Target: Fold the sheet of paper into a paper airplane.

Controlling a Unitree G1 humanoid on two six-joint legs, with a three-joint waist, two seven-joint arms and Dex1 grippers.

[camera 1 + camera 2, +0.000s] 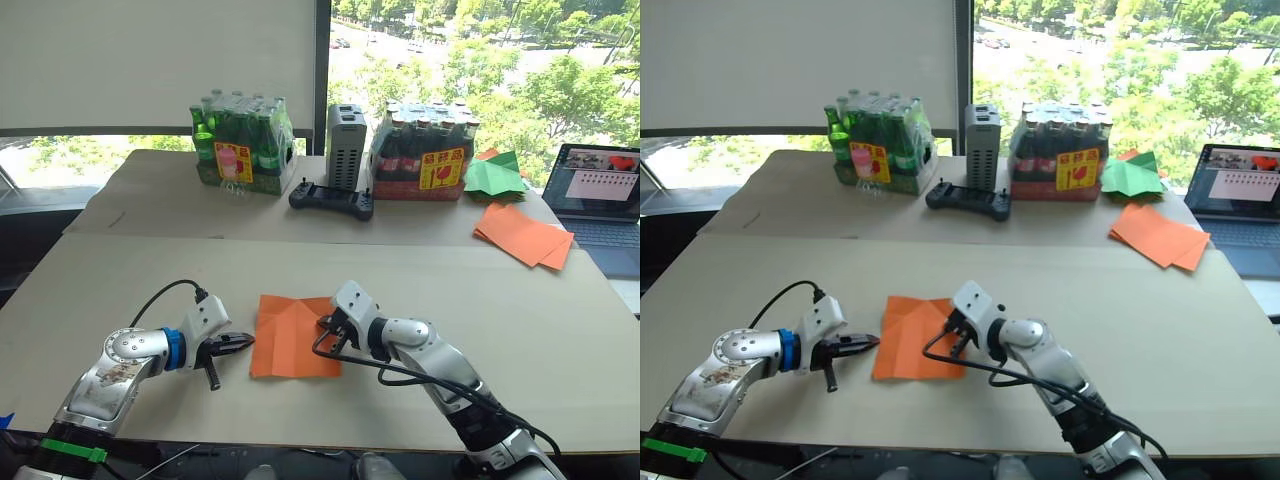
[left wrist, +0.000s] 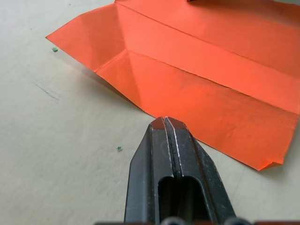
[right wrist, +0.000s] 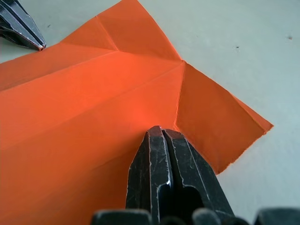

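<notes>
With the sheet of paper (image 1: 293,336) lying flat and creased on the surface (image 1: 520,310) between both arms, keep left gripper (image 1: 243,341) clenched and empty at its left edge, hold right gripper (image 1: 328,324), likewise clenched, over the paper's upper right part before folding.

The table (image 1: 560,330) is viewed from above its near edge by both head cameras, facing forward and down. The sheet of paper (image 2: 197,75) is seen close up from opposite sides by the wrist cameras and shared by all views.
</notes>
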